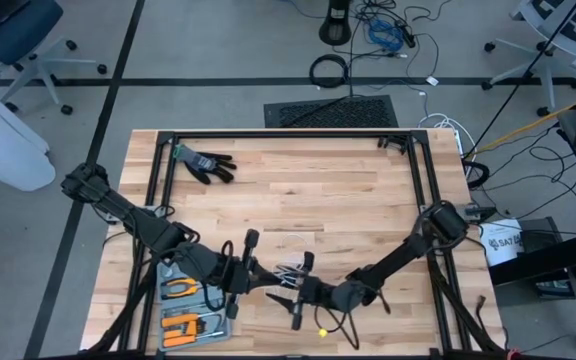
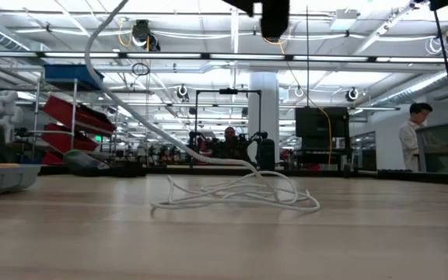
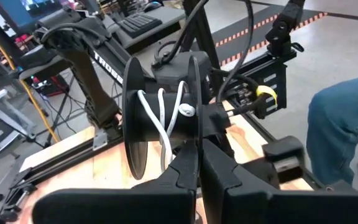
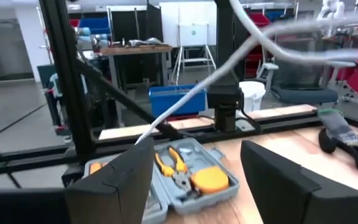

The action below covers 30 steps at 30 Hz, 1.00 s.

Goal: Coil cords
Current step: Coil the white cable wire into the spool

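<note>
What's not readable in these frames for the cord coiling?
- Cord end on the table: low view, lost in the tangle.
- Turns on the spool: left wrist view, far side hidden by the flange.
- Left gripper contact with the spool: hidden by its own fingers.
- Toolbox: right wrist view, partly behind right gripper.

White cord point(image 2: 239, 193), black spool point(image 3: 160, 118), black glove point(image 1: 204, 163), pale wood-grain table point(image 1: 348, 190)

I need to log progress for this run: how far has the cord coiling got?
Early stage. A few turns of white cord already sit on the black spool, which the left pincer grips. The right pincer is open with cord running past it. A loose pile of cord on the table remains to wind.
</note>
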Each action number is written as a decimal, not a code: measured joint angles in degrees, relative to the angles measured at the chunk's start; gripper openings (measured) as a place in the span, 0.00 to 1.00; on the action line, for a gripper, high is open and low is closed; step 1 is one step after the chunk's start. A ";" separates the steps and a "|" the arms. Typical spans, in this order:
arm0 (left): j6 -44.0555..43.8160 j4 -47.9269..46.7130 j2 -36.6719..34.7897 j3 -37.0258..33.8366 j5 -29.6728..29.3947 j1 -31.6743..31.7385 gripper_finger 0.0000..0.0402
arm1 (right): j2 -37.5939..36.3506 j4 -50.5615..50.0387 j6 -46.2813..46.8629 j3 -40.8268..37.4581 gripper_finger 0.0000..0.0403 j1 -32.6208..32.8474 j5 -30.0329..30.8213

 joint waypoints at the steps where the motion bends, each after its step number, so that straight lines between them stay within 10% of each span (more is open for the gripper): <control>1: -0.02 -0.09 0.00 0.00 -0.26 0.00 0.01 | 0.56 0.13 -0.51 0.97 0.56 -0.05 -0.02; 30: -0.18 -0.91 0.00 0.00 -1.33 -0.27 0.01 | 1.04 1.01 -1.02 3.38 0.43 2.52 6.33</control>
